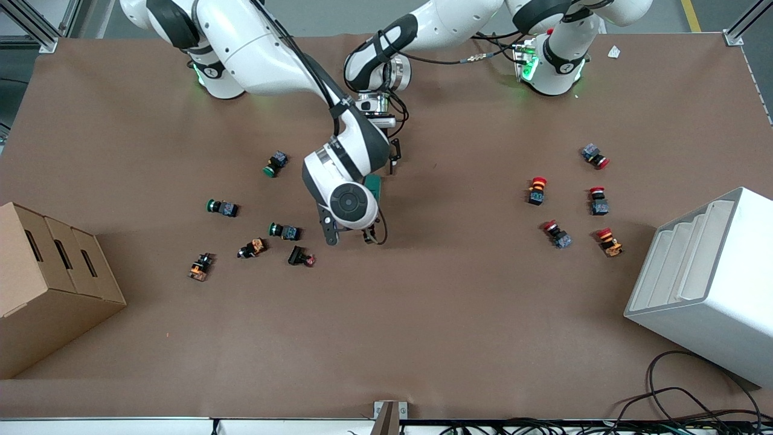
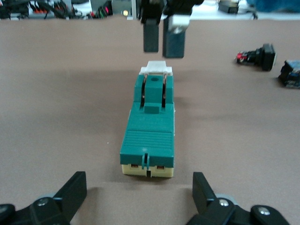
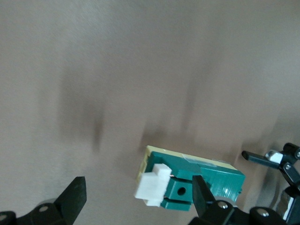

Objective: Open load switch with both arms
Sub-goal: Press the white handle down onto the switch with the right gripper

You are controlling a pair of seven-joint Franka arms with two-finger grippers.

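The load switch (image 2: 149, 136) is a dark-green block on a cream base with a white lever (image 2: 156, 68) at one end. It lies flat on the brown table, mostly hidden under the right arm's wrist in the front view (image 1: 375, 186). My left gripper (image 2: 139, 197) is open and low at the switch's cream end, with nothing between its fingers. It shows in the front view (image 1: 392, 160) too. My right gripper (image 3: 139, 199) is open and hangs over the lever end (image 1: 349, 237). The white lever (image 3: 153, 185) lies below its fingers, untouched.
Green, orange and black push buttons (image 1: 284, 231) lie scattered toward the right arm's end, and red-capped ones (image 1: 537, 190) toward the left arm's end. A cardboard box (image 1: 48, 284) and a white stepped bin (image 1: 706, 284) stand at the table's two ends.
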